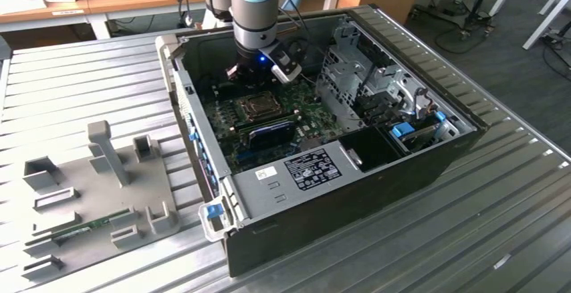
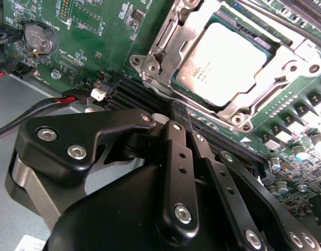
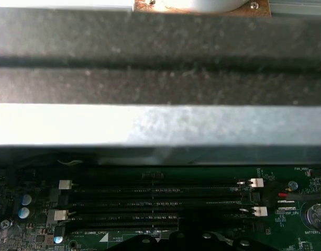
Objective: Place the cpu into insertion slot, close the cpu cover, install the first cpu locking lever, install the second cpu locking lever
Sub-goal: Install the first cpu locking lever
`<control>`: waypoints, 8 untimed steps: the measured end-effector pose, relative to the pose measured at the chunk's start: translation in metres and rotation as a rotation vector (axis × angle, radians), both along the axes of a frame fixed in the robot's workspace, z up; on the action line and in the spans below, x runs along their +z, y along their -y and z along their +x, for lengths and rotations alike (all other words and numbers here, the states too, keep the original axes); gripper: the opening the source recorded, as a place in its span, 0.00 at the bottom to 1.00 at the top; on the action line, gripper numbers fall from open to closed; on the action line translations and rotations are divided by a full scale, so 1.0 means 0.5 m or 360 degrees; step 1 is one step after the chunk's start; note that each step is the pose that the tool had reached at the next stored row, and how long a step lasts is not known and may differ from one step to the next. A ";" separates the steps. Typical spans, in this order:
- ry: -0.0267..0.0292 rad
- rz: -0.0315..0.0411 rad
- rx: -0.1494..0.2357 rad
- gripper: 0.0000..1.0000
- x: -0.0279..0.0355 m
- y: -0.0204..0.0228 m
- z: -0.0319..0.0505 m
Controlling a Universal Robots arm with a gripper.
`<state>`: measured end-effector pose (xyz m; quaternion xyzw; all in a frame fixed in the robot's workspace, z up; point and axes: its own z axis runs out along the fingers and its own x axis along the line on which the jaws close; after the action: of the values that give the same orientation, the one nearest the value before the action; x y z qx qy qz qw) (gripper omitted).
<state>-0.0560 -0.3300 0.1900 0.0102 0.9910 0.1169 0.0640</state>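
One cpu (image 2: 223, 65) lies framed by one cpu cover (image 2: 168, 44), one pinched claw (image 2: 178, 111) nearby.

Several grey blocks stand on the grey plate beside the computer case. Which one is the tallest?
The narrow upright post at the plate's far end in the exterior view; it rises above the low blocks around it.
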 end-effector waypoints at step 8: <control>0.00005 0.0000 0.0000 0.11 -0.002 0.0008 0.000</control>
<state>-0.0560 -0.3304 0.1892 0.0102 0.9910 0.1170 0.0642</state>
